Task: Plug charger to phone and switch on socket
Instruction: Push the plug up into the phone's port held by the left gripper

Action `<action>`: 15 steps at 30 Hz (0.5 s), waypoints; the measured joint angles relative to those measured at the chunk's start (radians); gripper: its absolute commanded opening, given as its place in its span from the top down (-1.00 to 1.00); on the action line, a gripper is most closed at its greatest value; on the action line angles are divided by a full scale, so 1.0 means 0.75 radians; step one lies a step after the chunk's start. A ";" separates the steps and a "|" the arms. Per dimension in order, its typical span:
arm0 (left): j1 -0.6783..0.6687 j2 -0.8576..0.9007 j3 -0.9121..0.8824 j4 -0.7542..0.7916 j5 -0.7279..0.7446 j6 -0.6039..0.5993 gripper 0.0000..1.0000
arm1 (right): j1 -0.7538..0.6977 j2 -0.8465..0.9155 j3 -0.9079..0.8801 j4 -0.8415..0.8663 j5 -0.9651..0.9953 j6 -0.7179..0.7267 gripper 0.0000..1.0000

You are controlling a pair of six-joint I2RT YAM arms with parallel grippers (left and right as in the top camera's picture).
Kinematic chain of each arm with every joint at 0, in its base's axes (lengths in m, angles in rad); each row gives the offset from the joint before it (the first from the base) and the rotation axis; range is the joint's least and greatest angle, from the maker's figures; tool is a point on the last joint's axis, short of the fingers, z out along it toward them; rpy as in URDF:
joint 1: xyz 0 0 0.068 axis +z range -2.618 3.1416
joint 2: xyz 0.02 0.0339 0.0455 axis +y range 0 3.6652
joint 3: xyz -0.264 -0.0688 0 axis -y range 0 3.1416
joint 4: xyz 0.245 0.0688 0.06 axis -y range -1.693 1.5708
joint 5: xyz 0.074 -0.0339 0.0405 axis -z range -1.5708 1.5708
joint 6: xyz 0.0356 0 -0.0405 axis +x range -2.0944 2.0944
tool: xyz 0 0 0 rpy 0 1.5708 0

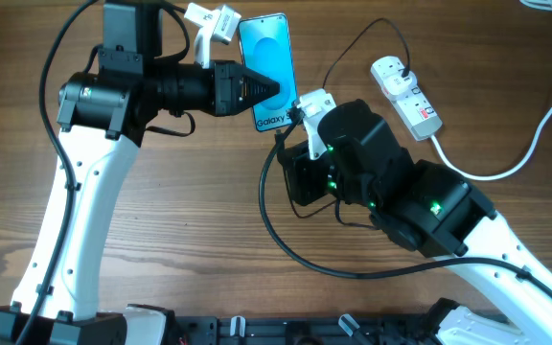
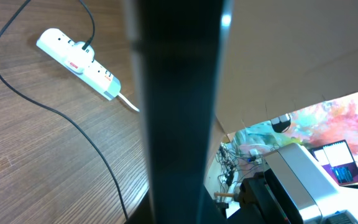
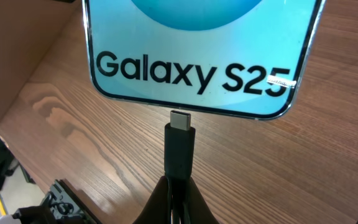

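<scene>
Right gripper (image 3: 178, 198): nearest the right wrist lens, at 6 o'clock in its view. Its fingers are pinched tight on the charger (image 3: 180, 149), with no gap between them.
Charger: the black plug body stands up from the fingers with its metal tip pointing to 12 o'clock. The thin cable runs off across the table (image 3: 328, 174).
Key relation: the phone (image 3: 197, 56) lies straight ahead of the tip at 12 o'clock. Plug axis and phone long axis are nearly in line. The tip sits just at the middle of the phone's lower edge and is not seated. Whether it touches cannot be told, and the port itself is not visible.
Next move: probably a short straight push toward 12 o'clock. A sideways slip would put the tip on the frame.
Phone: raised off the table, cyan screen up, long axis roughly 12 to 6 in the overhead view, text end toward the right arm.
Left gripper (image 1: 263, 91): comes in from 9 o'clock, closed across the phone's middle, bracing it.
Socket (image 1: 405, 96): farthest off, flat on the table at about 2 o'clock from the right gripper and well apart. The right arm is nearer to it. Its switch state cannot be told.
</scene>
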 measured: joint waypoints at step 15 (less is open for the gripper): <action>0.000 0.000 0.000 0.004 0.000 0.004 0.92 | 0.000 0.000 0.007 0.007 0.014 -0.002 0.91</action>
